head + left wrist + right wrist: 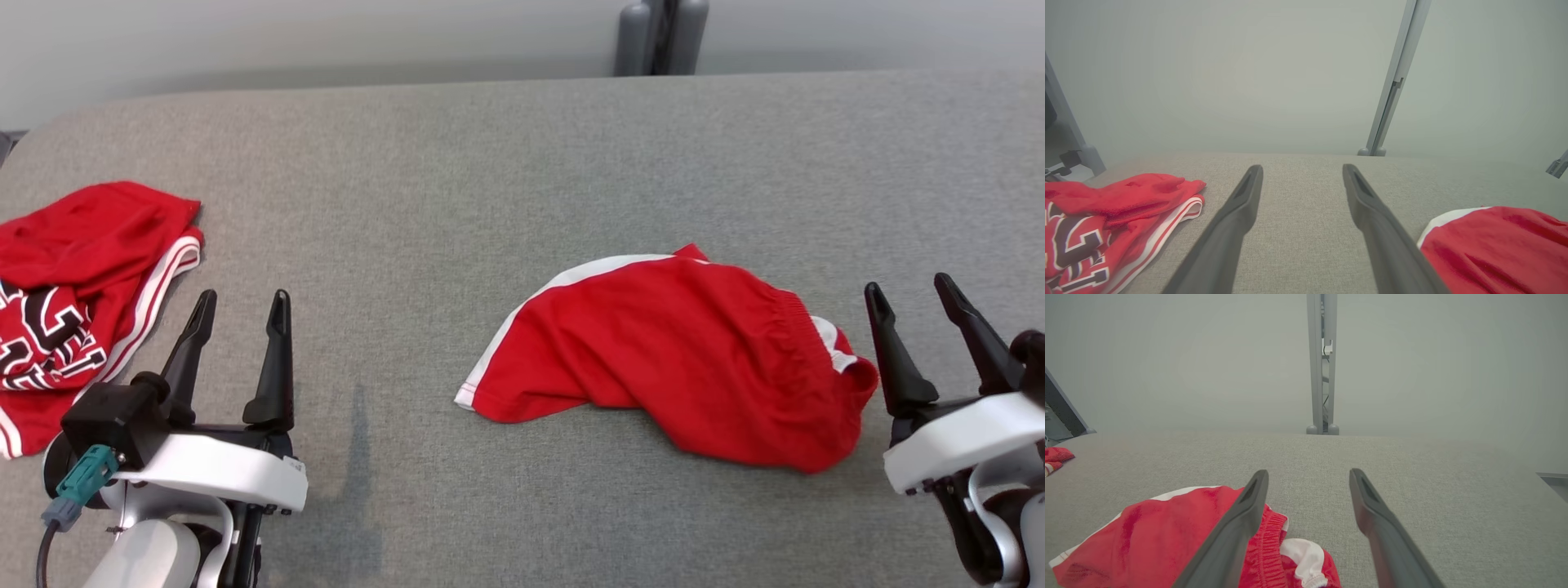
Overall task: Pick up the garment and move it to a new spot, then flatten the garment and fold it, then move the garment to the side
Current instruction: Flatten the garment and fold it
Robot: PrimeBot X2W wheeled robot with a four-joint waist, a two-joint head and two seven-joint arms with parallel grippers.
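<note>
- Head view: the red shorts (678,351) lie crumpled on the grey table (490,147), from centre toward 4 o'clock. My left pincer (245,296) and right pincer (908,283) both stand spread wide, holding nothing.
- Left wrist view: a printed jersey (1106,220) lies at 8 o'clock, near my left pincer. Risk: I seize the wrong garment.
- Right wrist view: the waistband (1263,545) sits at 7 o'clock, just beside one finger (1237,531). Risk: pinching one layer only, so the shorts drag bunched. Containers: none noted.
</note>
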